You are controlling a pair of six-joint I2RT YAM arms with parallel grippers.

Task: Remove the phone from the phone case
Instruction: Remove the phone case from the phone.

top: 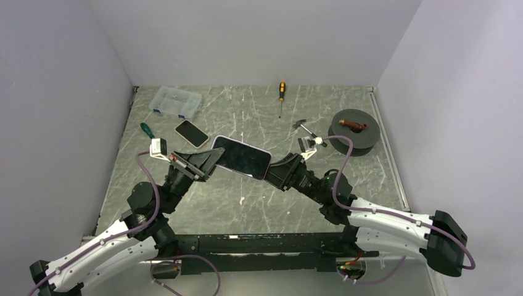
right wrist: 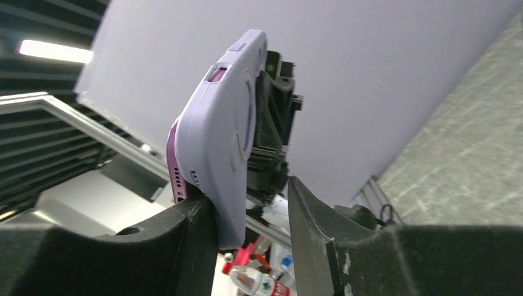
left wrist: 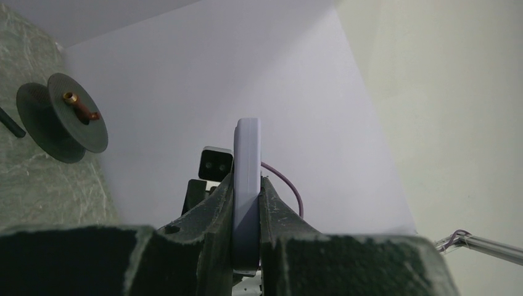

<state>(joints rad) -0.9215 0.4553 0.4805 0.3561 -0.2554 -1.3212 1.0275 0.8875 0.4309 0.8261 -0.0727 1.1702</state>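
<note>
Two claws meet at the phone (top: 242, 156) in its lilac case (left wrist: 247, 185), raised over bare mid-surface (top: 247, 200). The left claw (top: 213, 159) is clenched on the case's left end. The right claw (top: 271, 171) straddles the right end unclenched, one finger (right wrist: 191, 234) touching, the other apart. Both arms reach high, converging.

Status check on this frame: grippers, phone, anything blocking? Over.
Left gripper clamped on phone case. Right gripper open, straddling its other end. Phone not yet out, held aloft. Nothing blocking.

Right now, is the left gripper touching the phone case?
Touching. The left wrist view shows the left gripper closed on the phone case, its jaws pressed against both sides with no gap.
</note>
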